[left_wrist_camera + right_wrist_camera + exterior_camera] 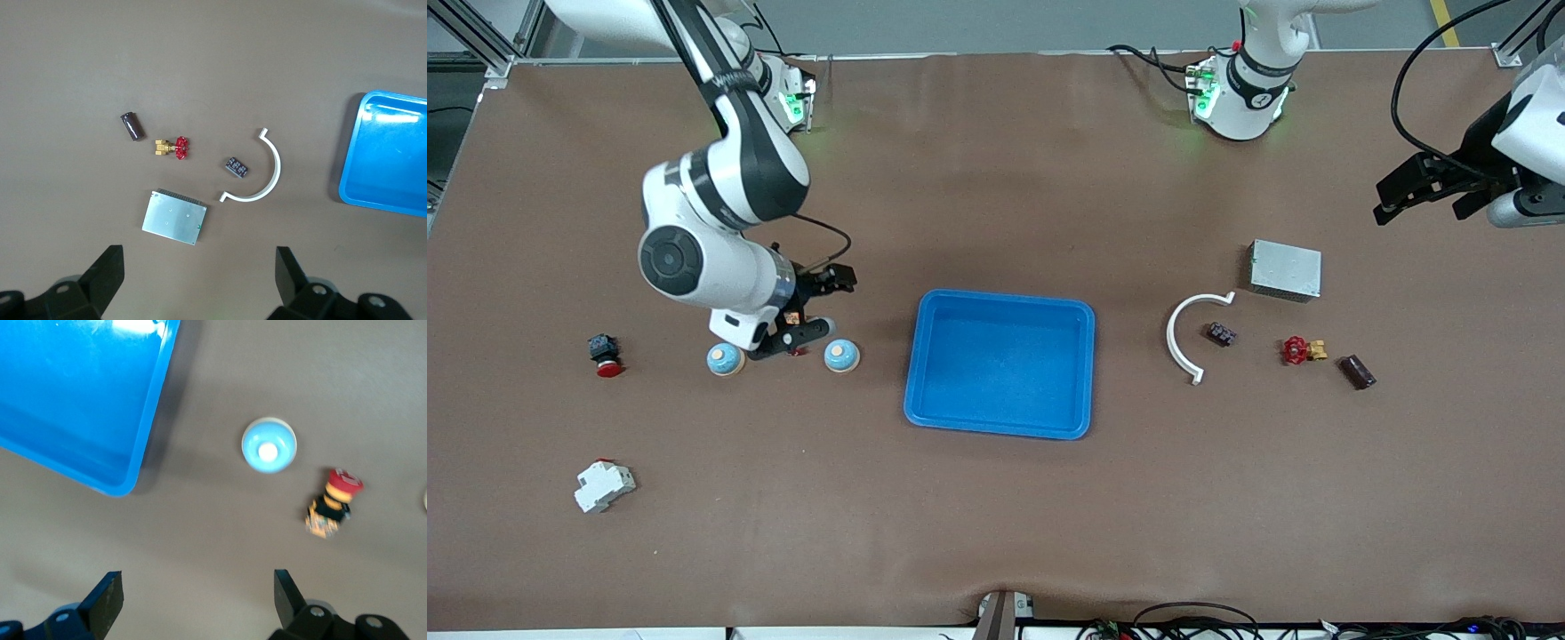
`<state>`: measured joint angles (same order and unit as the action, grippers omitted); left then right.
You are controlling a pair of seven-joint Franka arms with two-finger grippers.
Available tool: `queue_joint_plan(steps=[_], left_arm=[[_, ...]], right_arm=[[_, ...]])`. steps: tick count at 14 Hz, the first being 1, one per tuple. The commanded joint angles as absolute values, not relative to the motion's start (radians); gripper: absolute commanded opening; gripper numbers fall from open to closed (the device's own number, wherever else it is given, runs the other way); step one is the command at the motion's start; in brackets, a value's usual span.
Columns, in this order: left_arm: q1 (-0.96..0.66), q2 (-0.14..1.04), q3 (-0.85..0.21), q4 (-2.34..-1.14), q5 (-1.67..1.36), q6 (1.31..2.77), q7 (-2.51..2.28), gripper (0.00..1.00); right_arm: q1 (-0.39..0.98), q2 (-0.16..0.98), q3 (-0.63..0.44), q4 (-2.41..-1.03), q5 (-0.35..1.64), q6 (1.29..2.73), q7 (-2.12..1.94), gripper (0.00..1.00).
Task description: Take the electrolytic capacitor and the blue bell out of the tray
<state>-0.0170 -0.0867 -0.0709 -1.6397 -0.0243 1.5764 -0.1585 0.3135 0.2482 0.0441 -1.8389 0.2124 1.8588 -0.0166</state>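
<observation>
Two blue dome bells lie toward the right arm's end of the table, one (841, 356) (269, 445) close to the blue tray (1000, 298), the other (726, 359) a little farther from it. My right gripper (818, 308) (197, 577) hangs open and empty over the spot between them. The capacitor (1357, 372) (132, 126), a dark cylinder, lies toward the left arm's end. My left gripper (1427, 200) (200, 253) is open and empty, high above the table by a metal box (1285, 269) (175, 217).
Near the capacitor lie a red valve (1303, 349) (175, 147), a small black part (1221, 334) (237, 167) and a white arc (1183, 333) (267, 180). A red push button (331, 503) sits between the bells, another (605, 354) farther out. A white breaker (604, 485) lies nearer the camera.
</observation>
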Motion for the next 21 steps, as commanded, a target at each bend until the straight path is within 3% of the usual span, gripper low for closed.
queue_joint_plan(steps=[1,4,8,13,16,21], left_arm=[[-0.011,-0.087,-0.066,-1.618,-0.044,1.557,-0.141,1.00],[-0.009,-0.080,-0.063,-1.598,-0.041,1.557,-0.140,1.00],[-0.011,-0.080,-0.063,-1.601,-0.040,1.557,-0.138,1.00],[-0.011,-0.087,-0.063,-1.603,-0.038,1.552,-0.140,1.00],[-0.011,-0.098,-0.063,-1.608,-0.038,1.549,-0.140,1.00],[-0.012,-0.104,-0.064,-1.605,-0.037,1.529,-0.132,1.00]], right_arm=[[0.282,0.138,0.051,-1.864,0.161,1.774,0.026,1.00],[0.221,0.046,0.058,-1.867,0.137,1.685,0.026,1.00],[0.068,-0.053,0.144,-1.862,0.115,1.638,0.020,1.00],[0.003,-0.054,0.132,-1.738,0.000,1.588,0.009,1.00],[-0.003,-0.043,0.052,-1.685,0.029,1.603,0.003,1.00],[-0.060,0.003,0.037,-1.603,0.015,1.640,-0.005,1.00]])
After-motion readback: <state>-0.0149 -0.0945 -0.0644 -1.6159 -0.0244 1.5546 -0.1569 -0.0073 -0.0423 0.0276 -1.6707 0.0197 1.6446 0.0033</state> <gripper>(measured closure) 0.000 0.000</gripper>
